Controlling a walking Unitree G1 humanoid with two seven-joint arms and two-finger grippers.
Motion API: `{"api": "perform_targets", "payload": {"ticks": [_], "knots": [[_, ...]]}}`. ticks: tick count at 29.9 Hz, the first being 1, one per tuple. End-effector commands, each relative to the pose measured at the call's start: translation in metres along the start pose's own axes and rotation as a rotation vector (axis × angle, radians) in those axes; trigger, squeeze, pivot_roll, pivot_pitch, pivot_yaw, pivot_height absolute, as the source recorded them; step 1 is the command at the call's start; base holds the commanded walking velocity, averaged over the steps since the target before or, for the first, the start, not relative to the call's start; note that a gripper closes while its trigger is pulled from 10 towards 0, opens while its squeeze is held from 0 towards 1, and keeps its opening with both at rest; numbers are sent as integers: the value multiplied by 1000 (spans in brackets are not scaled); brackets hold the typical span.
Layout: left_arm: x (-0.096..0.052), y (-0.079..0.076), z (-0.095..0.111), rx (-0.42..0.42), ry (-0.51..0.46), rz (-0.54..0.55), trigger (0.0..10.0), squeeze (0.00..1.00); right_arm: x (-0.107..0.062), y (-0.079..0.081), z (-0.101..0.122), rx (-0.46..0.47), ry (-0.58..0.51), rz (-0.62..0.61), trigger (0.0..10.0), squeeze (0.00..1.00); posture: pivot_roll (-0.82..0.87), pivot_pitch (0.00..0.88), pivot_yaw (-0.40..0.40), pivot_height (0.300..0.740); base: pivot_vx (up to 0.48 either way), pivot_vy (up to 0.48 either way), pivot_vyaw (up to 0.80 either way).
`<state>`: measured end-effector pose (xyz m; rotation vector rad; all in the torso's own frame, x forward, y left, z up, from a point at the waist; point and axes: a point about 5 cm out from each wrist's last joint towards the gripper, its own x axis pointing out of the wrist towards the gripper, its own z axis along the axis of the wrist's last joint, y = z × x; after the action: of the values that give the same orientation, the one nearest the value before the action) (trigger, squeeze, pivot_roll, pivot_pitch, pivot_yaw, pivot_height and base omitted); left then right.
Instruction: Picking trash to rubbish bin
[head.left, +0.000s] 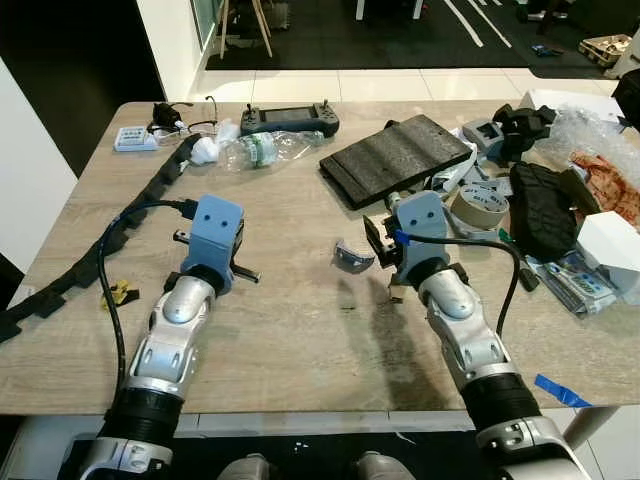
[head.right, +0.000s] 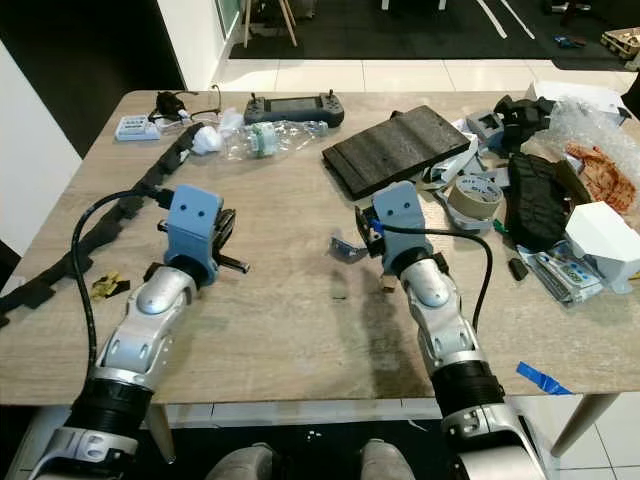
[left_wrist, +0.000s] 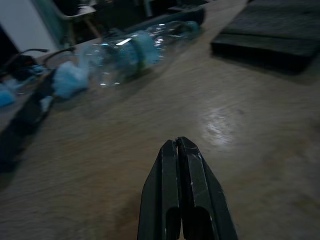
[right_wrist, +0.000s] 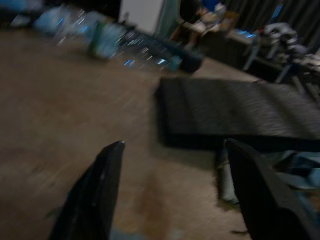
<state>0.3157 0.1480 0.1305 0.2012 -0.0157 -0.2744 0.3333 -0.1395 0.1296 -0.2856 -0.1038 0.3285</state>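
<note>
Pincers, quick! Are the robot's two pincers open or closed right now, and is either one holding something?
Left pincer: closed, holding nothing, above the table.
Right pincer: open, holding nothing.

We see a workshop-like room: a cluttered wooden worktable (head.left: 300, 330) bearing a grey handheld controller (head.left: 290, 120), brown tape roll (head.left: 478, 206), black foam slab (head.left: 395, 158).

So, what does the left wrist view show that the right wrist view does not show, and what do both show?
Left wrist view alone: the left pincer with its fingers pressed shut, and a white crumpled wad near the bottle's end.
Right wrist view alone: the right pincer with its fingers spread open.
Both: the crushed clear plastic bottle lying on the wooden table, and the dark foam slab.
</note>
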Motion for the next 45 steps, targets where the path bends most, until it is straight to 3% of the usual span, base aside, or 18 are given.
{"api": "perform_targets", "payload": {"ticks": [1, 5, 8, 13, 14, 15, 16, 17, 19, 24, 28, 35, 37, 38, 39, 40, 43, 45], "knots": [[-2, -4, -1, 4, -7, -53, 10000, 141, 0, 3, -7, -16, 48, 44, 10000, 1000, 16, 61, 20, 740, 0, 0, 0], [-6, -14, 2, 51, -25, -187, 10000, 0, 5, 5, -12, -8, 95, 139, 10000, 1000, 22, 65, 22, 740, 0, 0, 0], [-10, -15, 3, 50, -36, -253, 10000, 0, 7, 4, -12, 0, 108, 186, 10000, 1000, 25, 68, 23, 740, 0, 0, 0], [-26, -20, 14, -45, -88, -475, 10000, 0, 8, 1, -14, -47, 147, 291, 10000, 1000, 28, 71, 24, 740, 0, 0, 0], [-28, -22, 14, -42, -83, -512, 10000, 0, 9, 0, -15, -59, 158, 310, 10000, 573, 28, 71, 24, 740, 0, 0, 0], [-30, -24, 14, -39, -78, -535, 10000, 0, 9, 0, -16, -67, 166, 321, 10000, 573, 28, 71, 24, 740, 0, 0, 0], [-31, -25, 14, -28, -72, -552, 10000, 0, 8, -1, -18, -75, 177, 334, 10000, 212, 31, 74, 23, 740, 0, 0, 0], [-32, -28, 14, -30, -67, -572, 10000, 0, 8, 0, -19, -78, 189, 347, 10000, 47, 31, 74, 24, 740, 0, 0, 0], [-33, -30, 14, -30, -66, -585, 10000, 0, 8, 0, -20, -76, 200, 360, 10000, 0, 31, 74, 24, 740, 0, 0, 0], [-36, -35, 15, -55, -66, -629, 10000, 0, 7, 1, -25, -55, 255, 415, 10000, 0, 32, 79, 23, 740, 0, 0, 0], [-35, -30, 19, -77, -75, -604, 10000, 0, 4, 3, -32, -91, 318, 460, 10000, 0, 31, 81, 24, 740, 0, 0, 0], [-34, -30, 20, -78, -72, -613, 10000, 0, 2, 3, -39, -93, 347, 461, 10000, 0, 31, 81, 24, 740, 0, 0, 0], [-35, -31, 20, -79, -70, -615, 10000, 0, 1, 3, -39, -87, 348, 469, 9569, 0, 30, 81, 24, 740, 0, 0, 0], [-35, -32, 20, -83, -69, -618, 10000, 0, 1, 4, -39, -58, 349, 477, 2314, 0, 30, 81, 24, 740, 0, 0, 0], [-35, -32, 20, -83, -69, -618, 10000, 0, 1, 4, -39, -58, 349, 477, 2314, 0, 30, 81, 24, 740, 0, 0, 0], [-35, -33, 20, -83, -68, -618, 10000, 0, 1, 5, -39, -33, 356, 483, 0, 0, 30, 82, 21, 740, 0, 0, 0], [-35, -33, 20, -81, -66, -619, 10000, 0, 2, 1, -42, 16, 390, 437, 0, 0, 29, 82, 20, 740, 0, 0, 0], [-35, -34, 20, -81, -64, -620, 10000, 0, 5, -4, -44, 141, 412, 348, 0, 0, 30, 83, 19, 740, 0, 0, 0]]}}
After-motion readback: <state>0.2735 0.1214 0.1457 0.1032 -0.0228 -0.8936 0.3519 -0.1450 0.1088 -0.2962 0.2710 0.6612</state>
